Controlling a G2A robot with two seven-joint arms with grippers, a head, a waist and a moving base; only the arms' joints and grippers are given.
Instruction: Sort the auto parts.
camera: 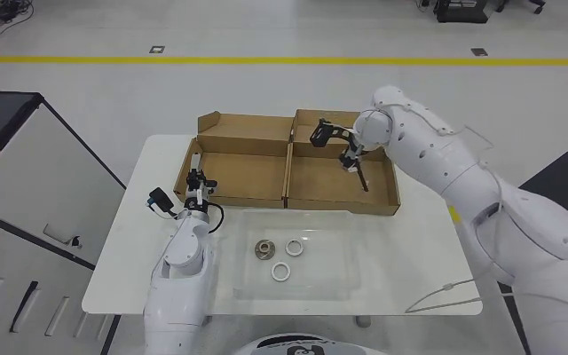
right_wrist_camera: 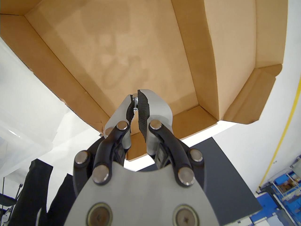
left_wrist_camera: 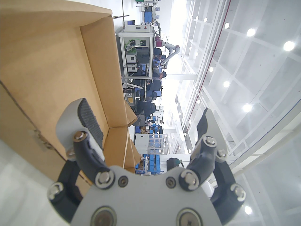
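Right hand (right_wrist_camera: 135,95) is clenched on a small threaded part (right_wrist_camera: 134,105), pinched shallowly above the right cardboard box (right_wrist_camera: 105,24). Risk: the part may slip and bounce over the wall. Left hand (left_wrist_camera: 144,106) is released over the left box (left_wrist_camera: 47,71).

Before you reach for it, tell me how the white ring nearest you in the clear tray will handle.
The white ring lies flat in the clear tray, so it probably won't roll unless tipped on edge. It looks thin and small, so it is likely light. Its round rim may slip from a pinch.
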